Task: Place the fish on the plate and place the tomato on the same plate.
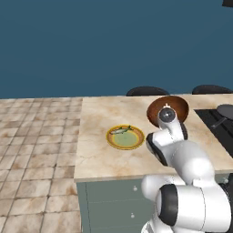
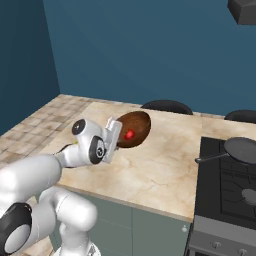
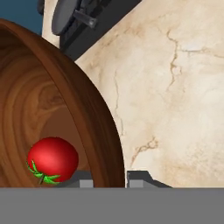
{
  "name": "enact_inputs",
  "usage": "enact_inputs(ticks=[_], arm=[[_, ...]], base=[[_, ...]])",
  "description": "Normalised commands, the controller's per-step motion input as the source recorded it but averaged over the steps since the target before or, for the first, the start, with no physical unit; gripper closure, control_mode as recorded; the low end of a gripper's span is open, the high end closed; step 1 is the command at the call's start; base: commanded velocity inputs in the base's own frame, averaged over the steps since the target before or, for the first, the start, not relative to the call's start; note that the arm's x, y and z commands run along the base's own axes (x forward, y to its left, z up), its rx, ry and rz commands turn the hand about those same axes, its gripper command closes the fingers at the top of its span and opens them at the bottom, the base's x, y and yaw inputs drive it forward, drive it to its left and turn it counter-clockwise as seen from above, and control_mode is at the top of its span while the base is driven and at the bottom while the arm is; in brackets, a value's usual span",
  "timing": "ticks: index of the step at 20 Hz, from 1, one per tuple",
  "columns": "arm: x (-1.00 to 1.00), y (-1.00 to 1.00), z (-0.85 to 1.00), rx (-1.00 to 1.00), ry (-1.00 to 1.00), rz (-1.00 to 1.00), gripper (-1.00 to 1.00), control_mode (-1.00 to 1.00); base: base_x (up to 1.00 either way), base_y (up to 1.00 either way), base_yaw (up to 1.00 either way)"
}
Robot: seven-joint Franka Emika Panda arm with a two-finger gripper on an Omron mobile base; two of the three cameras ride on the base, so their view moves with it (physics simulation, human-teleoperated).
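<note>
The plate (image 1: 135, 143), yellow-rimmed with a pale green centre, lies on the counter left of my arm. The small silvery fish (image 1: 120, 131) rests on its far part. The red tomato (image 2: 129, 134) (image 3: 52, 159) sits inside the brown wooden bowl (image 2: 137, 122) (image 3: 43, 109) (image 1: 175, 105). That bowl is tipped steeply on its side. My gripper (image 3: 109, 180) (image 2: 119, 132) is shut on the bowl's rim, one fingertip inside the bowl beside the tomato and one outside. The tomato itself is not between the fingers.
The marble counter (image 1: 100, 157) ends in a front edge above green cabinet drawers. A black stove with a dark frying pan (image 2: 242, 149) (image 1: 226, 110) lies to the right. Dark stools (image 1: 146, 91) (image 2: 166, 106) stand behind the counter's far side.
</note>
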Motion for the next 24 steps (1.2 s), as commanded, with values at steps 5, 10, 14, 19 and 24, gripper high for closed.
enact_inputs(ticks=[5,10,14,19,24], arm=[[-0.04,0.2,0.0,-0.15,0.11,0.12,1.0,-1.0],[-0.08,0.39,0.0,-0.3,0.16,0.08,1.0,-1.0],[-0.01,0.48,-0.01,-0.37,0.16,0.07,1.0,-1.0],[0.0,0.27,0.0,-0.35,0.12,0.09,1.0,-1.0],[0.0,0.12,0.0,-0.34,0.12,0.08,1.0,-1.0]], base=[[0.0,0.0,0.0],[0.0,0.0,0.0],[0.0,0.0,0.0],[0.0,0.0,0.0],[0.0,0.0,0.0]])
